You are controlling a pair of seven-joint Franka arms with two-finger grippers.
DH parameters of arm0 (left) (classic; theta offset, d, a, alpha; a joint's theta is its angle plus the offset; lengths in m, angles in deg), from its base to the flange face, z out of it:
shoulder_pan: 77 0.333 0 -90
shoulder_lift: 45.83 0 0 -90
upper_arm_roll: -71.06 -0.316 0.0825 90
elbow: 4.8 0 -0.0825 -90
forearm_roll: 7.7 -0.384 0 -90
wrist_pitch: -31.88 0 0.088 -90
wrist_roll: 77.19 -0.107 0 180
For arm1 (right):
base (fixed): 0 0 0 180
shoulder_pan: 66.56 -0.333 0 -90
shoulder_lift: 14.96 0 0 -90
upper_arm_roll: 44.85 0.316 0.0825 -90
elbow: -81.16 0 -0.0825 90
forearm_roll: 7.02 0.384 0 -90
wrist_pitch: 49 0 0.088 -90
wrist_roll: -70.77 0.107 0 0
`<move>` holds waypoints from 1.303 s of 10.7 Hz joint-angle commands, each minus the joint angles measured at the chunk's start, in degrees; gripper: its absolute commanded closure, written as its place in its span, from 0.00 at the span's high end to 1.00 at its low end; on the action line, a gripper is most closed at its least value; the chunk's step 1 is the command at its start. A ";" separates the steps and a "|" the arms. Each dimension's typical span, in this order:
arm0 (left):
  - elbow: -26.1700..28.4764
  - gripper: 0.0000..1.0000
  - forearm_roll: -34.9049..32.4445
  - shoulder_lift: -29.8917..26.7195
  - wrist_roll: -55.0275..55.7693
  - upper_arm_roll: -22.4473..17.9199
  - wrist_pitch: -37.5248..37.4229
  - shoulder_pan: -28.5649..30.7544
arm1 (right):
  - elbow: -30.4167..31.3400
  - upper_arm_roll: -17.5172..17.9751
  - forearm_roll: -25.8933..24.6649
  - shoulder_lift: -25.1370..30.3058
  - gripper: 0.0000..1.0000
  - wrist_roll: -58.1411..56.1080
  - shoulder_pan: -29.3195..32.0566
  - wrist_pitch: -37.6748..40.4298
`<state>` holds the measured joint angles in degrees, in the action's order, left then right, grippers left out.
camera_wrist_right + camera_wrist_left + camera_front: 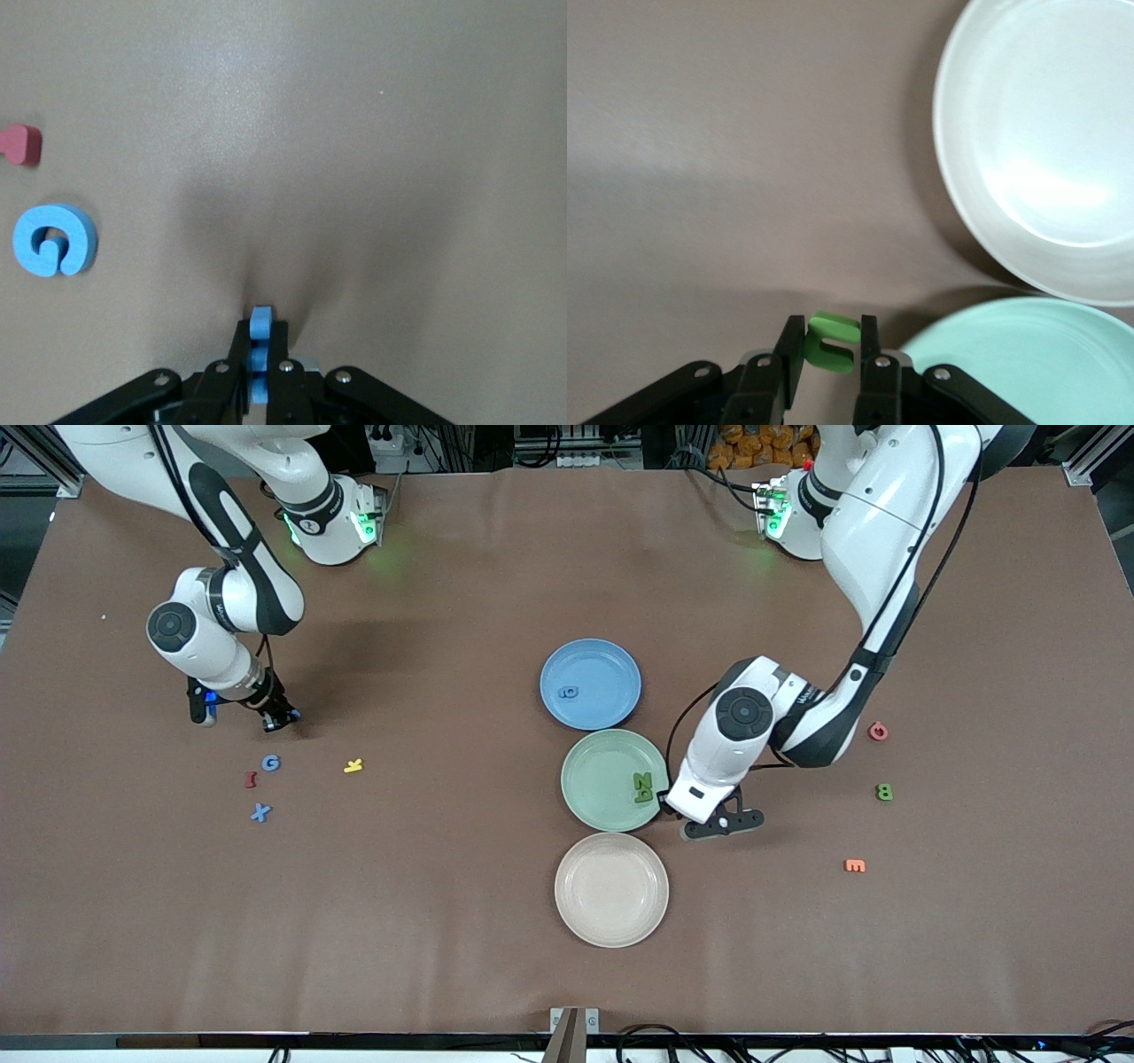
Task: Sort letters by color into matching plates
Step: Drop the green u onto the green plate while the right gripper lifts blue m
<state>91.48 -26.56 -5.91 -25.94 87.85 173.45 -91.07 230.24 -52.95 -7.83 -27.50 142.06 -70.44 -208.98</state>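
My left gripper (719, 825) is shut on a small green letter (830, 343) and holds it low over the table, just beside the rim of the pale green plate (598, 775), toward the left arm's end. That plate holds green letters (643, 787). The blue plate (611, 669) holds one blue letter (570, 692). My right gripper (278, 718) is shut on a blue letter (260, 329) low over the table. Beside it lie a blue G (270, 763), a red piece (251, 779), a blue X (260, 812) and a yellow K (353, 765).
A cream plate (611, 888) lies nearest the front camera, in line with the other two; its rim (952, 177) and the green plate's rim (1010, 341) show in the left wrist view. A red letter (877, 732), a green B (883, 792) and an orange M (854, 865) lie toward the left arm's end.
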 commanded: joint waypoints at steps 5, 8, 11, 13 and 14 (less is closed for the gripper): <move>-2.94 0.00 -0.56 2.00 8.61 -0.71 -0.24 -5.09 | -4.22 0.19 0.37 2.59 0.00 -12.70 0.88 10.50; -3.12 0.00 -0.47 2.27 10.44 -0.71 -0.15 -6.14 | -9.23 2.37 0.64 3.66 0.00 -28.86 0.89 20.48; -5.22 0.00 -0.56 3.75 12.99 -0.80 -0.24 -7.81 | -12.57 10.17 0.20 3.49 0.00 -32.26 0.89 20.84; -5.49 0.00 -0.56 4.37 13.61 -0.80 -0.24 -7.99 | -14.69 15.89 0.11 3.57 0.00 -35.42 0.89 21.11; -5.49 0.00 -0.47 4.55 13.79 -0.80 -0.24 -8.08 | -15.39 18.79 0.11 3.49 0.00 -35.52 0.89 21.46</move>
<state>87.93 -26.56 -2.84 -14.00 87.70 173.45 -98.30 216.88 -39.77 -7.79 -24.51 109.26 -70.34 -189.15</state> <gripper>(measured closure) 0.709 0.907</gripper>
